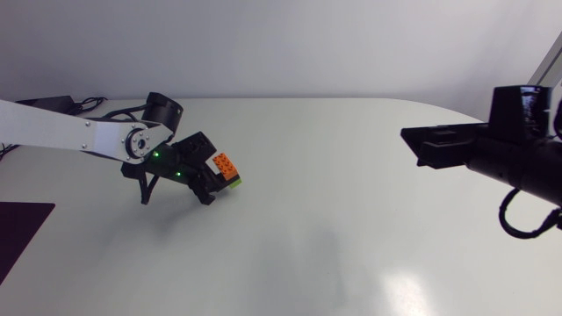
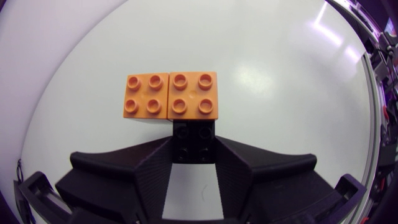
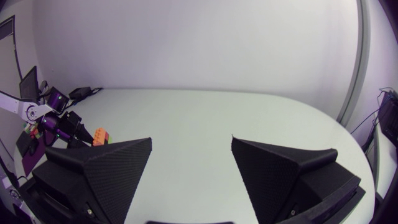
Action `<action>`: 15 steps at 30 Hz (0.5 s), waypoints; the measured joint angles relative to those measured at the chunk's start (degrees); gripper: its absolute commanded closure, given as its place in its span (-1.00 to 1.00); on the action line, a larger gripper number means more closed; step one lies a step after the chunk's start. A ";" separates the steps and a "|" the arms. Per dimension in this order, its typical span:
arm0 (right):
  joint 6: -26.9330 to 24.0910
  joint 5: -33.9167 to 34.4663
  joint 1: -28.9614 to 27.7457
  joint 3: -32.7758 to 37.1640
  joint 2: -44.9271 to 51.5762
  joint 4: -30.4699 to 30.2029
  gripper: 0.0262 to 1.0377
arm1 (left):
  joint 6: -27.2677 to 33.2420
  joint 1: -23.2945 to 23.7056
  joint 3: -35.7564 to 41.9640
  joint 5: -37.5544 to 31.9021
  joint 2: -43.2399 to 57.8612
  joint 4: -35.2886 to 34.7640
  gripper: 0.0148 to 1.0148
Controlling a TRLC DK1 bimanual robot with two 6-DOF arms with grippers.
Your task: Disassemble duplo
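Left arm enters at 9 o'clock, wrist pitched down. Left gripper clamps a black brick narrowly from both sides. Duplo stack is held left of centre above the table: two orange bricks side by side, and a green piece below. Right gripper hovers at 3 o'clock, fingers spread wide.

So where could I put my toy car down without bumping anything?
The wide bare table between the left gripper and the right gripper is free, and so is the near side in front of them. It is crowded only by the left gripper, which grips the duplo.
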 measured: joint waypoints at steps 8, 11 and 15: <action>1.77 -10.64 -2.21 9.20 19.56 -8.09 -0.91 | 7.19 -5.68 -8.39 1.22 -4.37 2.14 0.36; 0.72 -14.38 -1.68 11.45 24.00 -9.42 -0.91 | 8.72 -7.04 -9.18 1.51 -5.49 2.62 0.36; -3.58 -20.04 -0.31 15.85 29.24 -14.47 -0.91 | 10.16 -9.40 -9.75 1.62 -6.49 2.86 0.36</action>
